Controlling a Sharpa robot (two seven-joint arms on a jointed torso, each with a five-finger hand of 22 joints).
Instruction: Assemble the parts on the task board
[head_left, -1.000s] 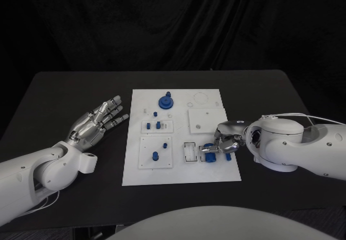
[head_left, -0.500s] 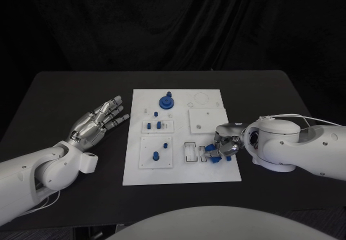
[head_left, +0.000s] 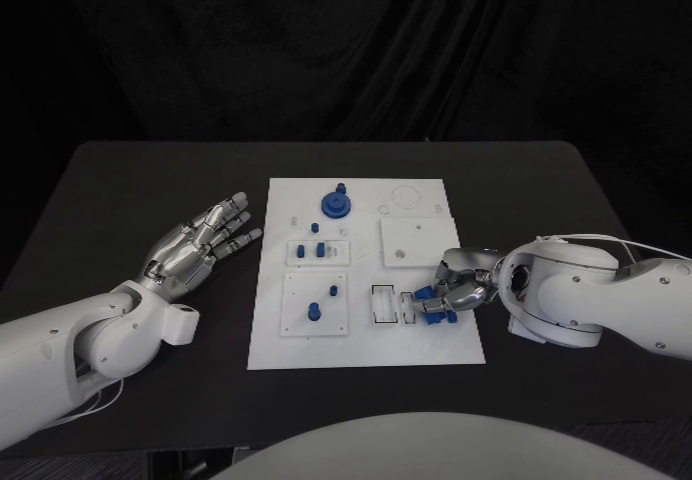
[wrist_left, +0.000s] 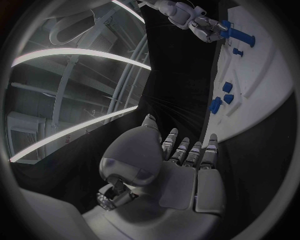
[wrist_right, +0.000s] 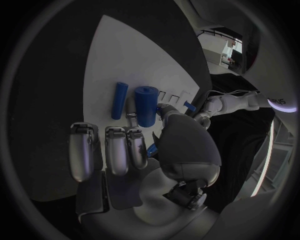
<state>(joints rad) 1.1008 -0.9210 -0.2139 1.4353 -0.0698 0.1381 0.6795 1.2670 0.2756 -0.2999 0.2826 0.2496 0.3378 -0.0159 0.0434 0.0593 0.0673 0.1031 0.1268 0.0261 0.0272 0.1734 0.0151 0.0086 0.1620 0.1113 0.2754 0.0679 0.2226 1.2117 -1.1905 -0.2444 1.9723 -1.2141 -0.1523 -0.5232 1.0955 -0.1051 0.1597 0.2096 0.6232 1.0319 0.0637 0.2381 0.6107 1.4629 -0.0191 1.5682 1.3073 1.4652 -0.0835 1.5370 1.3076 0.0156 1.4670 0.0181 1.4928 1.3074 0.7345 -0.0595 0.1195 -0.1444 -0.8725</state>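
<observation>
The white task board lies in the middle of the black table. My right hand hovers over its near right part, with a thick blue cylinder pinched between thumb and a finger; the cylinder peeks out from under the hand. A thin blue rod lies on the board just beside it. My left hand hovers left of the board, palm tilted down, fingers spread and empty. A round blue part stands at the board's far end.
Small blue pieces stand in two raised white squares on the board's left half. A dark rectangular slot sits left of my right hand. A plain white square lies beyond it. Bare black table surrounds the board.
My right hand has shifted slightly to the right and away from the robot, carrying the blue cylinder with it. The left hand has not moved.
</observation>
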